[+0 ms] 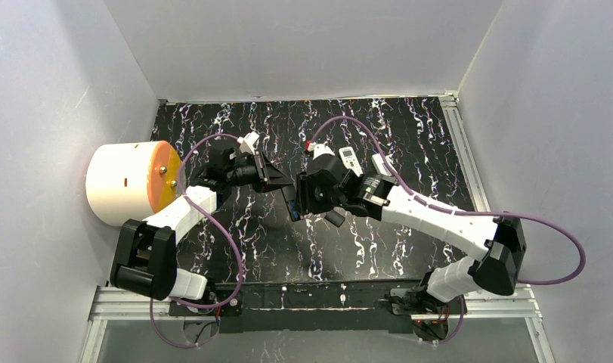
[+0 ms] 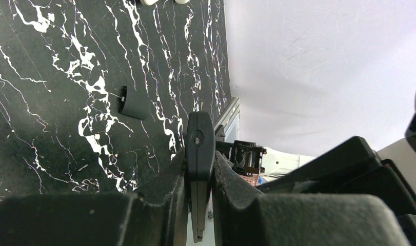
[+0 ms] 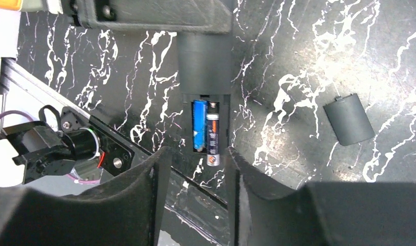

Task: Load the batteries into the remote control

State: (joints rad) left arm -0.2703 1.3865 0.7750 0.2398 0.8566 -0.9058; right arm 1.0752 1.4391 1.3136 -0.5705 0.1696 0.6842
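Looks like a robotics lab test cell to me. Everything sits around a black marble-print tabletop. Plain white panels box it in behind and on both sides. Bare aluminium rails run along its near edge, where two white robot arms are bolted. Purple cables loop loose above it, and a white drum with an orange face sits at its left edge.

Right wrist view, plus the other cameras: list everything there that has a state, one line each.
black remote, gripped, cover off
blue battery, seated in the remote
dark battery, not fully in, end sticking out
battery cover, off, lying on the table
left tool, shut on the black remote
right tool, open, fingers either side of the dark battery's end
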